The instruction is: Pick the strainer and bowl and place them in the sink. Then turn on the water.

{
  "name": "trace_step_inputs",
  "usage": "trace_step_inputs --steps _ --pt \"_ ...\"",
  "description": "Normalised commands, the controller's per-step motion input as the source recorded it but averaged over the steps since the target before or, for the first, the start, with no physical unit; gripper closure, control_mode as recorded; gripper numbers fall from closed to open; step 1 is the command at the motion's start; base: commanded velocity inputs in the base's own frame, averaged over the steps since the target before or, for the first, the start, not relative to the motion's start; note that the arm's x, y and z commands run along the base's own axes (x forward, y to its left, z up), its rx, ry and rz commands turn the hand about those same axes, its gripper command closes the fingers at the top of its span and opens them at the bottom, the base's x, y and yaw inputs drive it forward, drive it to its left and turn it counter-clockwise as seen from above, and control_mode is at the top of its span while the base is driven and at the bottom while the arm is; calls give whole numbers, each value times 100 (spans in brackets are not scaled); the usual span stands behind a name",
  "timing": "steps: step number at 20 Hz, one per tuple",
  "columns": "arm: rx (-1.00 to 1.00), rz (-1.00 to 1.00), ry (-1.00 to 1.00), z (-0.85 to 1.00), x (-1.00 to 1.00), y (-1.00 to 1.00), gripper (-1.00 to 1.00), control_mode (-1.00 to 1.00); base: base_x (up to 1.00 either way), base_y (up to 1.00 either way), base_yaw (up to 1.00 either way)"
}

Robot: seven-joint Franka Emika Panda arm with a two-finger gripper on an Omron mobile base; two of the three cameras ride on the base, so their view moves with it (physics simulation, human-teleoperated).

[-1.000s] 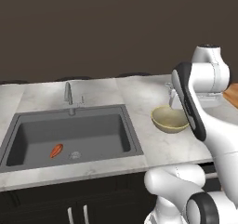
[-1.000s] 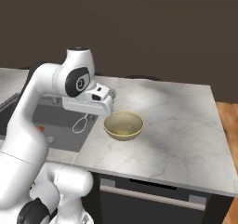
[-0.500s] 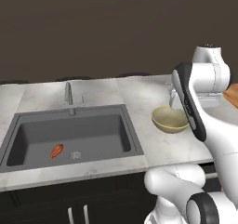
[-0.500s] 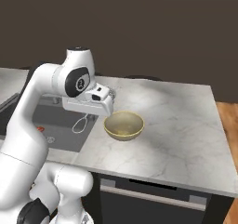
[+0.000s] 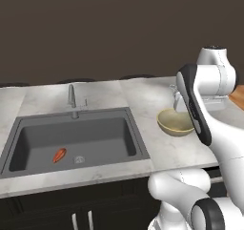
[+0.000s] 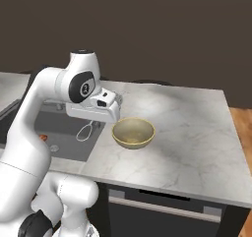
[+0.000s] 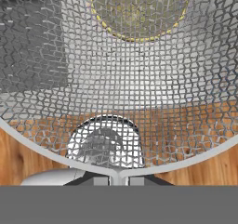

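My gripper (image 7: 119, 181) is shut on the strainer (image 7: 119, 93), whose silver mesh spreads across the hand view with its rim running down between the fingertips. The strainer's thin wire loop (image 6: 86, 132) hangs below the hand (image 6: 106, 108), above the counter edge between sink and bowl. The bowl (image 6: 133, 133), pale yellow-tan, sits upright on the marble just right of the hand; it also shows behind my forearm (image 5: 175, 121) and through the mesh (image 7: 139, 9). The sink (image 5: 28, 129) is a dark grey basin to the left, with a round drain (image 5: 79, 160).
A small orange-red object (image 5: 59, 155) lies on the sink floor near the drain. The faucet (image 5: 72, 98) stands behind the basin. White marble counter (image 6: 187, 133) stretches right of the bowl, ending at a wooden floor (image 6: 242, 133).
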Motion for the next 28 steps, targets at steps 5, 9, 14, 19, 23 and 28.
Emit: trace_step_inputs --steps 5,9,14,19,23,28 --pt "0 0 0 0 0 0 100 100 6 29 -7" --pt "0 0 0 0 0 0 100 100 29 14 -3" --pt "0 0 0 0 0 0 100 100 34 0 0" --pt "0 0 0 0 0 0 100 100 43 0 0" --pt "0 0 0 0 0 0 100 100 36 0 0" --pt "0 0 0 0 0 0 100 100 6 0 0"
